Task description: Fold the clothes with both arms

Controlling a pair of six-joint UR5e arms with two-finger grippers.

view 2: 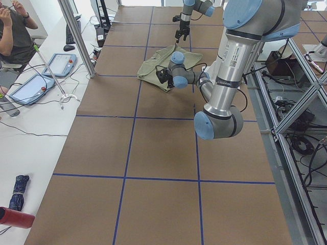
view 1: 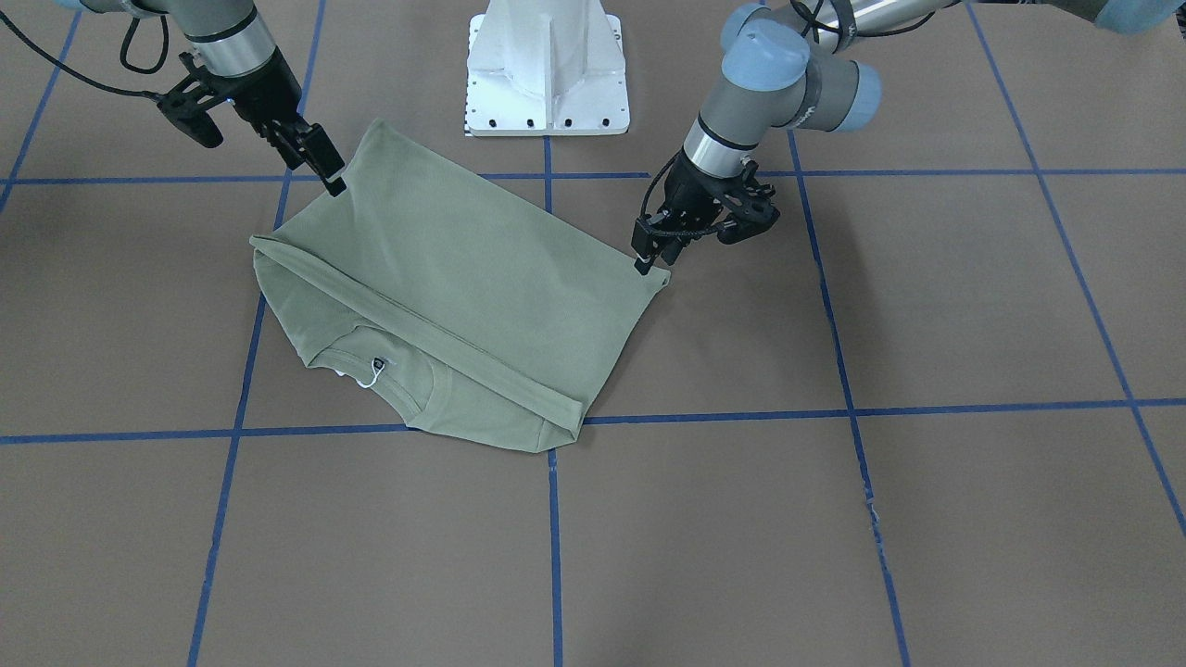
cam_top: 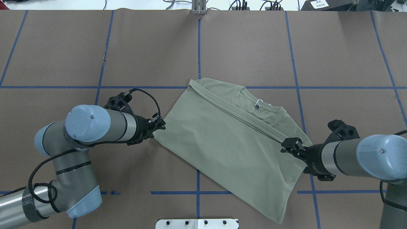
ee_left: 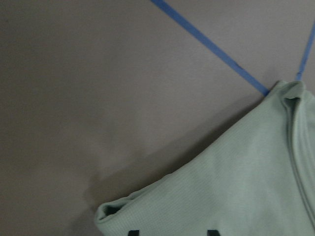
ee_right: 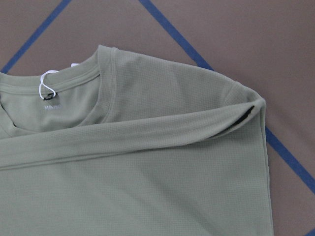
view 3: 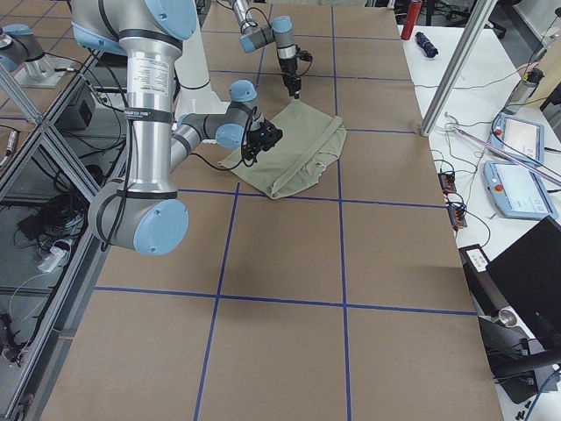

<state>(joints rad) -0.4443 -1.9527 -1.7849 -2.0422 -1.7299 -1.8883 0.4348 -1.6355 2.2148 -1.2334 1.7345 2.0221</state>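
Closest to the left wrist lens is a curled corner of the shirt (view 1: 463, 269), lifted just enough to throw a shadow on the table (view 1: 927, 509). Two dark fingertips (ee_left: 211, 232) show apart at the bottom edge of that view, so I read the left gripper (view 1: 641, 262) as released, poised over the corner rather than pinching it. The right gripper (view 1: 332, 178) hovers over the shirt's edge near the opposite corner. Its own camera shows none of its fingers, and it is wide open.

I judge the two claws are set at the ends of one edge so that the cloth can be lifted evenly, without sagging or skewing. Outward from them, the shirt lies mid-table in front of the white pedestal base (view 1: 547, 83), skewed against the blue tape lines (view 1: 741, 412). One layer is already doubled over, leaving a long fold running across below the collar (view 1: 435, 380). The collar and the white hang tag (view 1: 371, 375) lie exposed on the operators' side.
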